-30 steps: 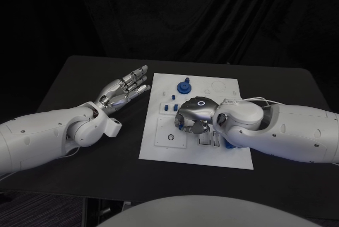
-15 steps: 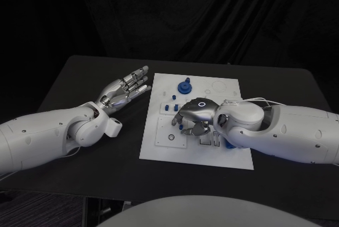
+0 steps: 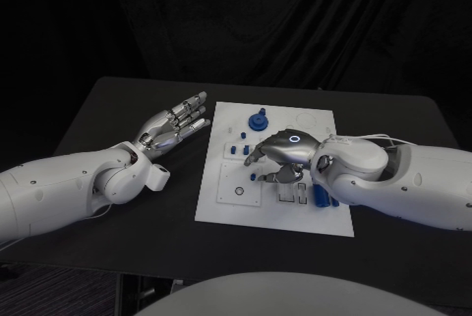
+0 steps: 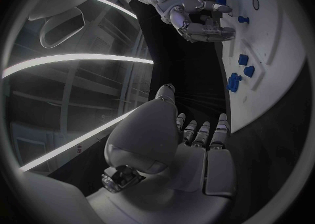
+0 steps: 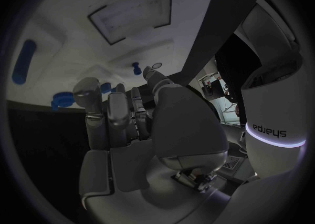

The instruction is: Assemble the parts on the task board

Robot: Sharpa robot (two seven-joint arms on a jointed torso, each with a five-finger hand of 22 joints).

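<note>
The right hand [image 3: 278, 154] hovers over the task board [image 3: 226, 208], fingers curled, holding nothing I can see. The left hand [image 3: 172, 125] hovers open beside the board.

My left hand [image 3: 172, 125] hovered open and empty, fingers straight and slightly apart, palm sideways, the arm reaching in from my left. My right hand [image 3: 278, 157] hung palm down with its fingers curled under, the wrist bent, the arm entering from my right. I could not tell whether it gripped anything.
</note>
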